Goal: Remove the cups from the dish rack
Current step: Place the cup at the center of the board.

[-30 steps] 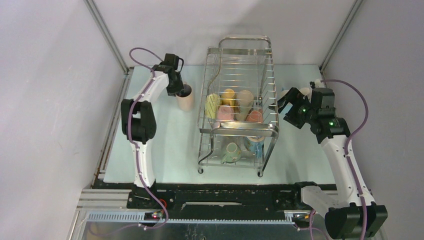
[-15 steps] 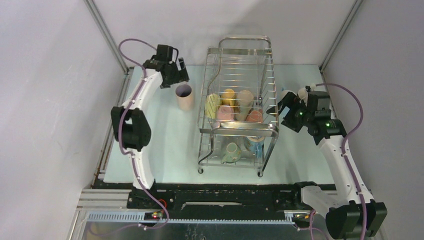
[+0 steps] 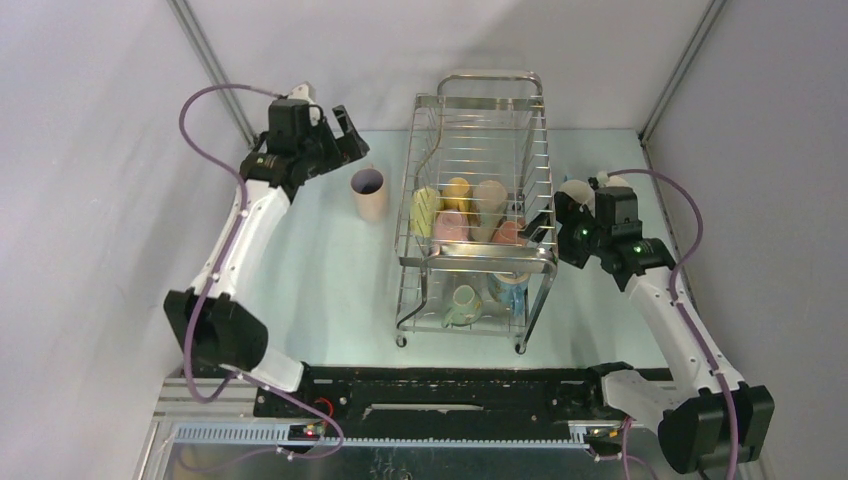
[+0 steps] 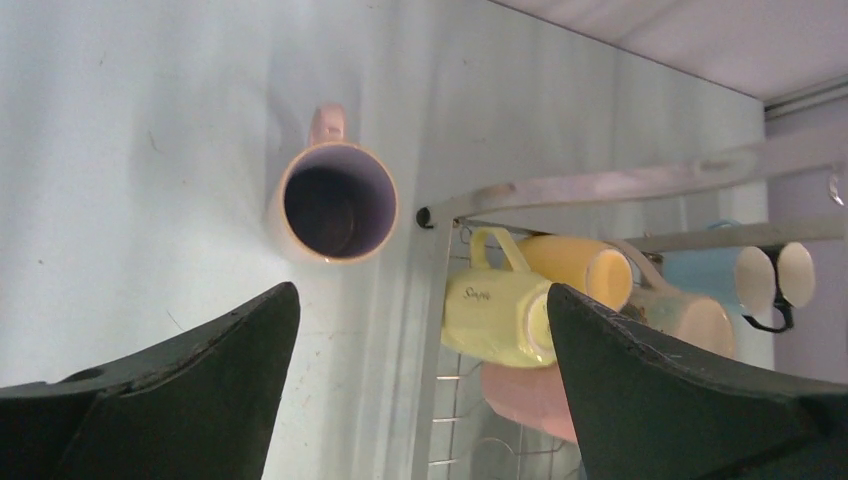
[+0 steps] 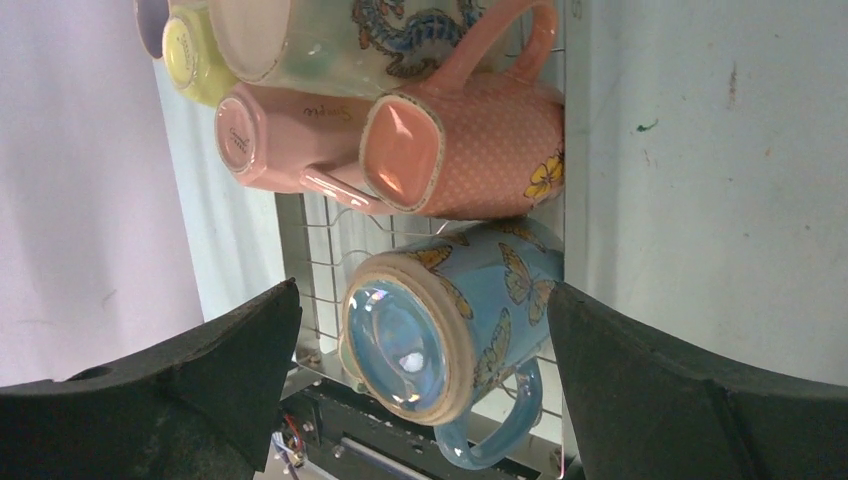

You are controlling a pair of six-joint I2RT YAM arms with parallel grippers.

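Pink cup (image 3: pixel 368 195) stands just beside dish rack (image 3: pixel 490 258) (apart).

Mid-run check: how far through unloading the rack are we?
Done: one pink mug stands on the table left of the dish rack. In hand: nothing; left gripper and right gripper are open, the right facing the blue butterfly mug. Left: at least seven racked, including the yellow mug.

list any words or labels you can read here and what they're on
"Simple", last letters unsure: script on the side of the yellow mug.
Script on the pink mug: turned and blurred, unreadable.
Base stamps on both mugs: too small to read.
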